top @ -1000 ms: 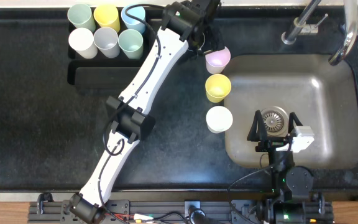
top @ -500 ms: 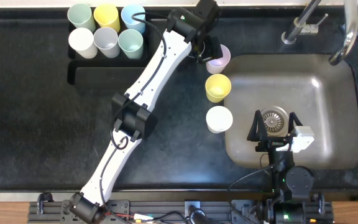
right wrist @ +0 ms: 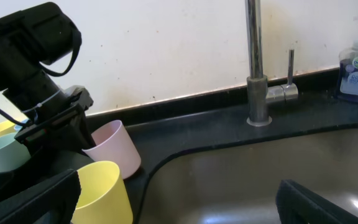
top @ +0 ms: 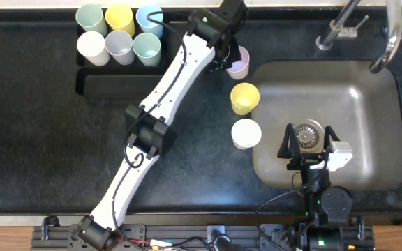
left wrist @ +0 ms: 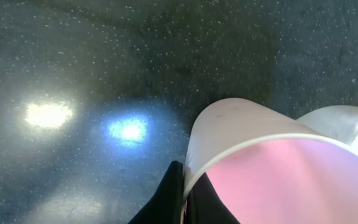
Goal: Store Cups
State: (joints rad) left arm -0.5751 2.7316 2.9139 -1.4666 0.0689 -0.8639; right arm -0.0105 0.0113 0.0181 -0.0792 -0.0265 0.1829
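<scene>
Your left arm runs in a long diagonal from its base at the near left edge up across the counter (top: 40, 139), elbow bent about midway, wrist over by the sink's (top: 368, 167) far left corner; the left gripper (top: 229, 57) is pinched narrow on the rim of the pink cup (top: 240, 64), one dark finger (left wrist: 169, 196) outside the wall and the other inside. From the right wrist camera the pink cup (right wrist: 114, 148) leans a little, its mouth tipped towards the left gripper (right wrist: 55, 127); whether its base touches the counter you cannot tell. It sits just beside the sink's rim, with the yellow cup (top: 244, 98) next in line towards you and the white cup (top: 246, 133) after that, all three apart from each other.

Your right arm is folded back over its base, wrist low above the sink near the drain (top: 307, 134); the right gripper (top: 307, 144) points towards the tap (top: 337, 28), its fingers spread wide and holding nothing.

At the far left the tray (top: 110, 82) carries six upright cups in two rows of three, well apart from the pink cup.
</scene>
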